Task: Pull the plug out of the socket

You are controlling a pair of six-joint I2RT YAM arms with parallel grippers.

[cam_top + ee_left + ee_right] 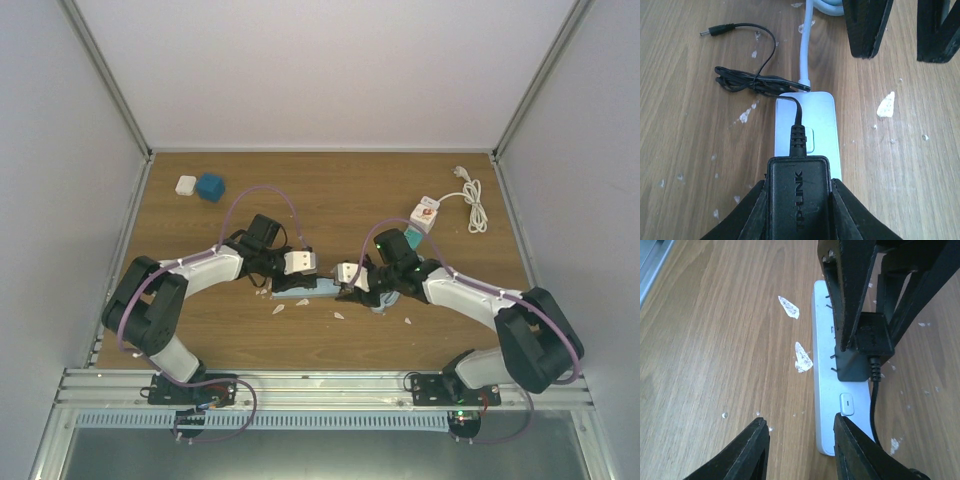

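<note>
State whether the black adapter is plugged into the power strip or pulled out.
Plugged in: the adapter sits flush on the power strip, left gripper clamped around it.

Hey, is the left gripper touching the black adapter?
Touching. The left wrist view shows the left gripper with fingers pressed flush against both sides of the black adapter.

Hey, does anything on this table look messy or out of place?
White flakes lie scattered on the table beside the power strip, like chipped paint or torn tape. Nothing else stands out; the black adapter sits plugged in, gripped by the left tool.
</note>
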